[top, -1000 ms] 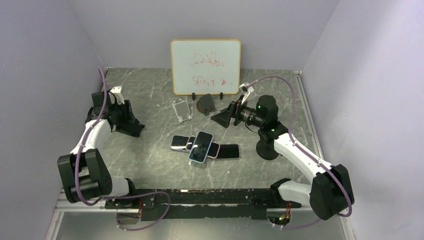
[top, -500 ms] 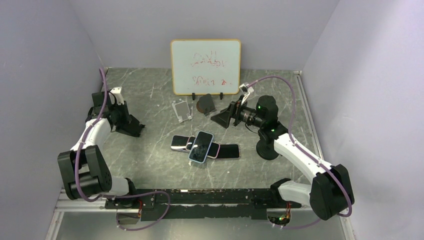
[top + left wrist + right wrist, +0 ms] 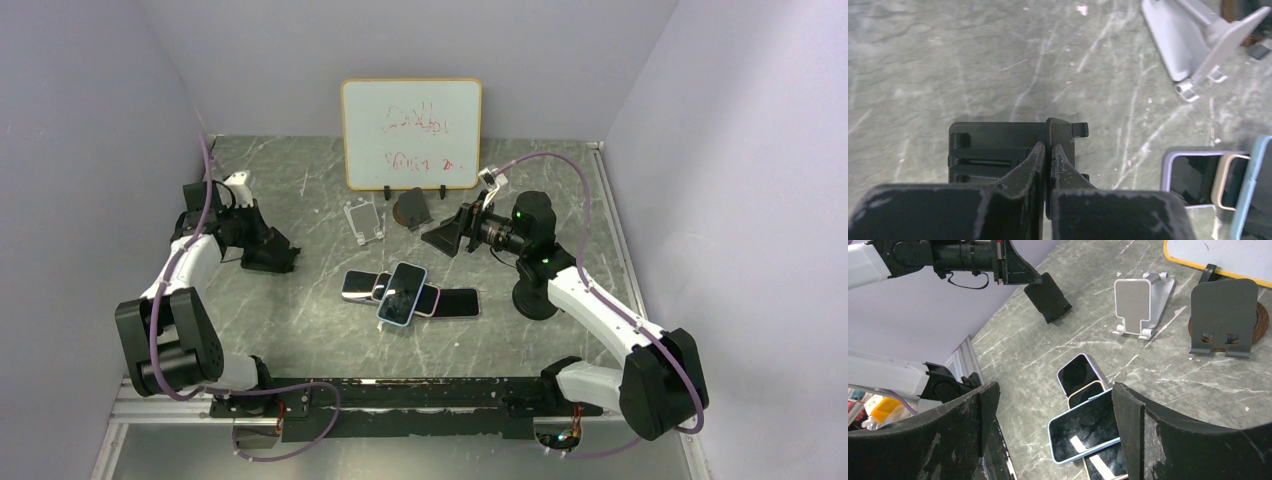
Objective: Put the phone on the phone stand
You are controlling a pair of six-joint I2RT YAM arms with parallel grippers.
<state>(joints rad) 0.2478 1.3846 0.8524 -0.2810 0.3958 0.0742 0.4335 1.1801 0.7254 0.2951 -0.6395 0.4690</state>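
Note:
Several phones lie in an overlapping pile mid-table, with a blue-cased phone [image 3: 402, 293] [image 3: 1088, 427] on top and a purple-cased one [image 3: 357, 285] [image 3: 1193, 175] at its left end. A black phone stand [image 3: 272, 256] [image 3: 983, 145] [image 3: 1048, 297] sits at the left. My left gripper [image 3: 258, 243] [image 3: 1046, 147] is shut on a thin upright plate of it. My right gripper [image 3: 445, 238] [image 3: 1055, 390] hangs open above the table behind the pile, holding nothing.
A pale grey stand [image 3: 363, 222] [image 3: 1140, 302] and a dark grey stand on a brown round base [image 3: 412, 208] [image 3: 1224, 315] stand behind the phones. A whiteboard [image 3: 411, 133] leans at the back wall. Purple walls close in both sides.
My left gripper's fingers have closed onto the black stand, and gripper and stand have shifted slightly right. The right arm and the phones have not moved.

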